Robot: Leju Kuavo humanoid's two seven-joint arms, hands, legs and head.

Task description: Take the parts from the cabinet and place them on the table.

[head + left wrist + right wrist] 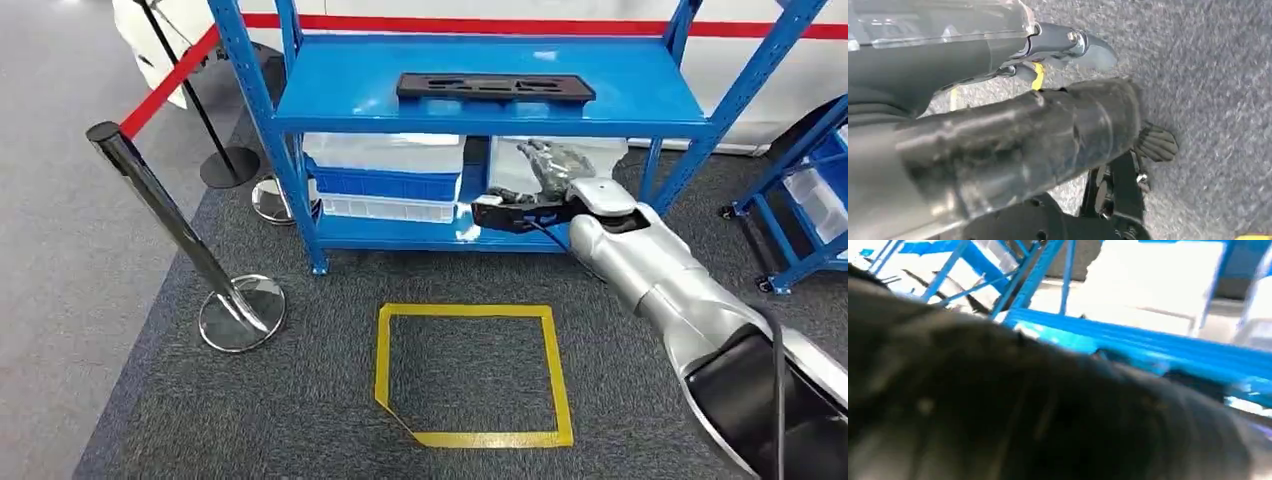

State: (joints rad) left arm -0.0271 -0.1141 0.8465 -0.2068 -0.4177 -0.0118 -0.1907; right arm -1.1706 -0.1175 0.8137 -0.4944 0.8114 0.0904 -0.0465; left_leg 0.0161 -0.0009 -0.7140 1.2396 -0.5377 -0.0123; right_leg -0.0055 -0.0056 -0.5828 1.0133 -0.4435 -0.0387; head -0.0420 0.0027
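Observation:
A flat black part with cut-outs lies on the top shelf of the blue cabinet. My right hand is stretched out toward the cabinet, just below that top shelf and in front of the lower tier. Its fingers are spread and hold nothing. In the right wrist view that hand is a dark blur close to the blue shelf edge. In the left wrist view a grey piece of my left hand hangs over the carpet; how its fingers lie is unclear.
White and blue bins stand on the cabinet's lower shelf. A yellow tape square marks the carpet in front. A chrome post with a red belt stands at the left, and another blue rack at the right.

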